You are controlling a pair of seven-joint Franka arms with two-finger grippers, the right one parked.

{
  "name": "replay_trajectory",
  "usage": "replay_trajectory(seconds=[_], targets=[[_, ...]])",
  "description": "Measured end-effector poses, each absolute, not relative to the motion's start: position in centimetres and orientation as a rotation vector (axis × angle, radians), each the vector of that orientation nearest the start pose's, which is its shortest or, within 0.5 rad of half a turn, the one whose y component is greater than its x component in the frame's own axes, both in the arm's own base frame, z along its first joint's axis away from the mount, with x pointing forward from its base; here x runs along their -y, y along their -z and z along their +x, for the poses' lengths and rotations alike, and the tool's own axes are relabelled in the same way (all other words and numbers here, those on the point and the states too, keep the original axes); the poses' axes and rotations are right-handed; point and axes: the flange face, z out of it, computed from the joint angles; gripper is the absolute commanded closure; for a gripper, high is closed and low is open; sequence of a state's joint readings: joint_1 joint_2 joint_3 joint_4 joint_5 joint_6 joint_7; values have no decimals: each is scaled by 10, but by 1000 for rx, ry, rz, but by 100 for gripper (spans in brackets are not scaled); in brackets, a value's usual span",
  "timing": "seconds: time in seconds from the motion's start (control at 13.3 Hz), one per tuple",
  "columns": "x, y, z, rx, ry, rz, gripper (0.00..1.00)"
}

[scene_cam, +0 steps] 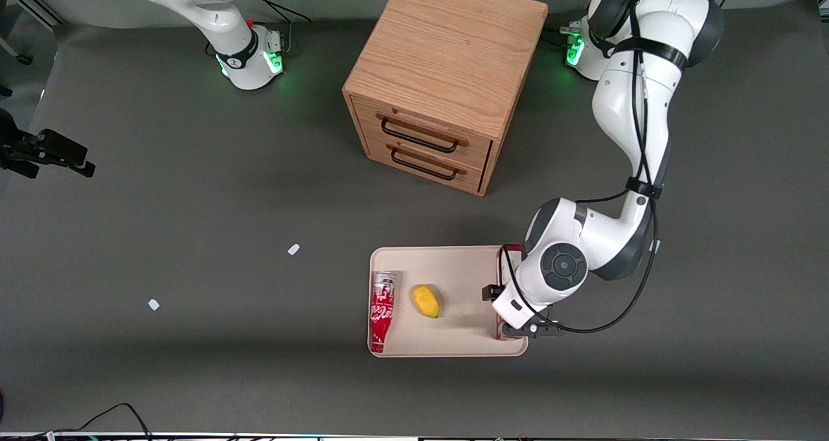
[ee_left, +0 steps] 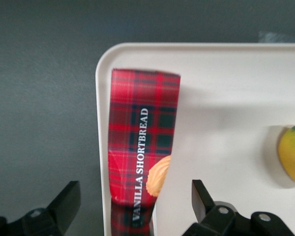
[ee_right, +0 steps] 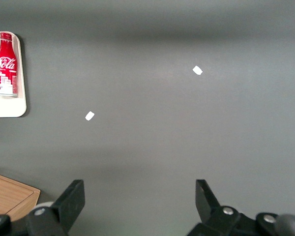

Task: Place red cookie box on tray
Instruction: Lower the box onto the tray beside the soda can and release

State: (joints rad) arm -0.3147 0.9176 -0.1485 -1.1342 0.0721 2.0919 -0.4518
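Note:
The red cookie box (scene_cam: 503, 260), dark-red plaid with a cookie picture, lies flat in the beige tray (scene_cam: 453, 266), along the rim at the working arm's end. Most of it is hidden under the left arm's wrist. My left gripper (scene_cam: 504, 298) hangs right above the box. In the left wrist view the box (ee_left: 142, 142) lies lengthwise between the fingers (ee_left: 69, 199), which stand wide apart and clear of it on both sides. The gripper (ee_left: 135, 196) is open. The tray (ee_left: 226, 93) shows under and beside the box.
A red-and-white soda bottle (scene_cam: 382, 308) and a yellow fruit (scene_cam: 426, 300) lie in the tray. A wooden drawer cabinet (scene_cam: 440, 85) stands farther from the camera. Two white scraps (scene_cam: 293, 249) (scene_cam: 153, 304) lie toward the parked arm's end.

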Motion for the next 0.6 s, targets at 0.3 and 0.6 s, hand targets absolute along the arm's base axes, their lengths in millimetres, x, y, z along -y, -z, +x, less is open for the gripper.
replay_trajectory(seconds=[0.3, 0.6], targets=[[266, -357, 712, 182, 151, -3263, 0], [169, -466, 674, 316, 116, -3227, 0]])
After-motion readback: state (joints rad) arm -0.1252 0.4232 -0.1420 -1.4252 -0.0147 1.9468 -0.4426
